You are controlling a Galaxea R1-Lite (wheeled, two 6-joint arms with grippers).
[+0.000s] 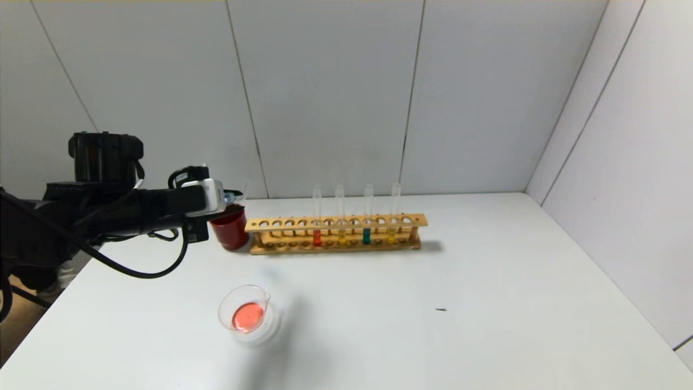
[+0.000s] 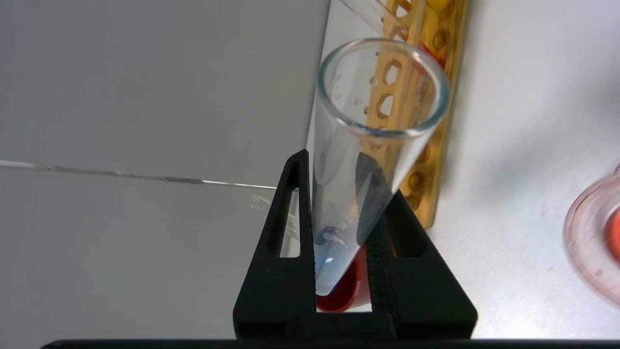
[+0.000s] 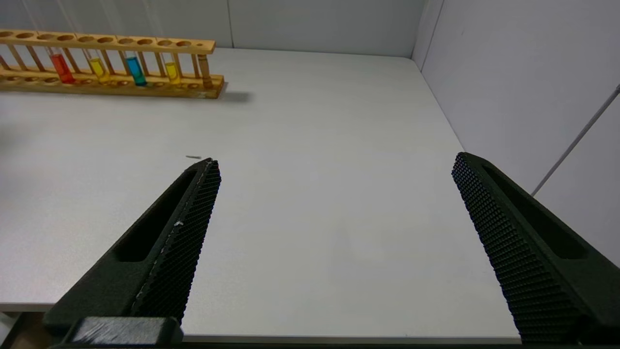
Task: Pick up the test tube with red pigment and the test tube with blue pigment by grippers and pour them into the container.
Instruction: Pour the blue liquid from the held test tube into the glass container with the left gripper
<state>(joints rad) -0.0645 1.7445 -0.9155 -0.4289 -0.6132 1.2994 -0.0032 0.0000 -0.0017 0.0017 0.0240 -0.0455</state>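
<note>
The test tube with red pigment (image 1: 317, 237) and the test tube with blue pigment (image 1: 366, 235) stand upright in the wooden rack (image 1: 335, 223); both also show in the right wrist view, red (image 3: 60, 68) and blue (image 3: 135, 70). The container (image 1: 246, 314), a low glass beaker, holds pink-red liquid near the table's front left. My left gripper (image 1: 233, 196) is left of the rack, over a dark red cup (image 1: 230, 230). In the left wrist view it (image 2: 334, 157) is shut on a clear tube (image 2: 378, 97) with a little blue liquid at its bottom, the bottom end at the cup (image 2: 346, 291). My right gripper (image 3: 336, 160) is open and empty, over the table's front right.
Two yellow-liquid tubes (image 1: 341, 235) (image 1: 391, 234) also stand in the rack. Part of another clear tube (image 2: 361, 12) shows beside the held one. White walls close the back and right. A small dark speck (image 1: 441, 310) lies on the table.
</note>
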